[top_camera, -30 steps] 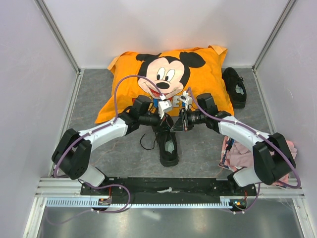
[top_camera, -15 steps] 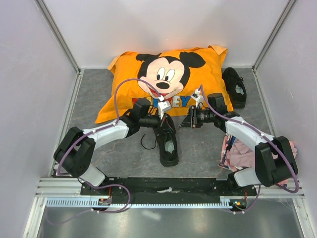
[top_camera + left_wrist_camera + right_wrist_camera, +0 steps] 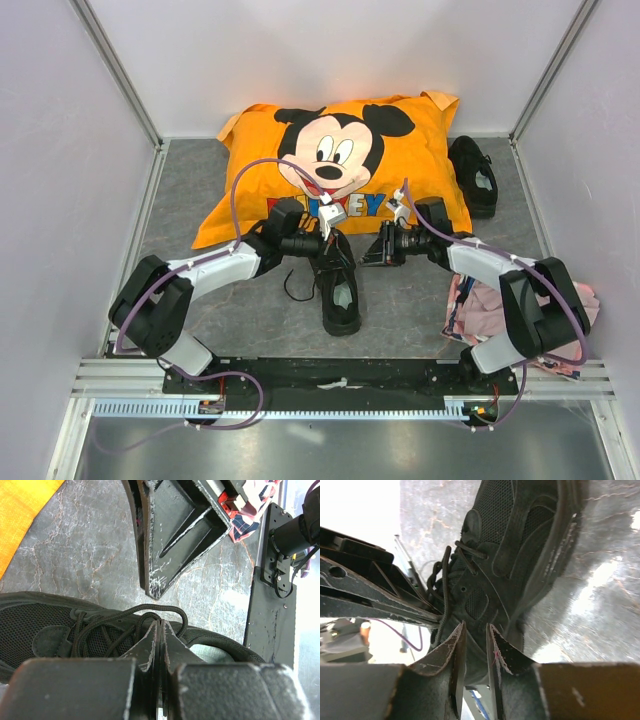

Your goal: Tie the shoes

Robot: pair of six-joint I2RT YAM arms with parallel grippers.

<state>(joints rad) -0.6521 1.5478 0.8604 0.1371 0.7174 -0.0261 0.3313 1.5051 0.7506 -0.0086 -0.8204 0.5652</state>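
Left jaws closed beside loose-laced black sneaker (image 3: 42, 625)

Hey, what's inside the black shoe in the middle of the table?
A pale grey-green insole shows through the heel opening of the shoe. Further forward, the inside is hidden under the tongue, the laces and the left gripper pinching them.

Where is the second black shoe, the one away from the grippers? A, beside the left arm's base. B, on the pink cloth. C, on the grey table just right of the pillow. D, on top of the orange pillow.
C: in the top view the second shoe lies on the grey table beside the right edge of the orange pillow, apart from the pink cloth.
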